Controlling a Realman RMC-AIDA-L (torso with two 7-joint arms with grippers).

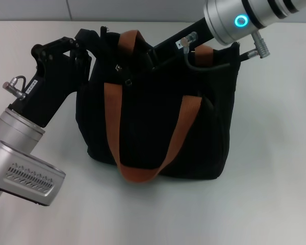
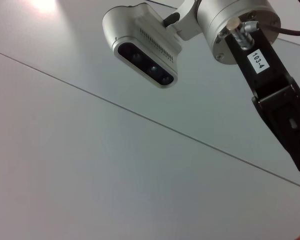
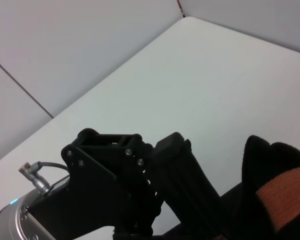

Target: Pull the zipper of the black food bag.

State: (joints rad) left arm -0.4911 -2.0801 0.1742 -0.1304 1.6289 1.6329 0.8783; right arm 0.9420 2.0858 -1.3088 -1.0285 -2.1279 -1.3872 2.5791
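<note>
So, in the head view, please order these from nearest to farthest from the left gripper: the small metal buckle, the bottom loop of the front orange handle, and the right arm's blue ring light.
1. The small silver metal buckle, on the bag's upper rim, just right of the left gripper.
2. The front rust-orange webbing handle's bottom loop, low at the bag's base.
3. The right arm's blue ring light, at the far upper right.

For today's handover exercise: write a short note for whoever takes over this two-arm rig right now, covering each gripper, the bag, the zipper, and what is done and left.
Left gripper: pressed against the upper left end of the black food bag, apparently steadying it.
Right gripper: reaching across the bag's top to its upper left end; its finger is beside the left gripper.
Bag: upright on the white table.
Zipper: not visible, so progress cannot be judged.
Left: confirm the grip on the pull tab, then pull.
</note>
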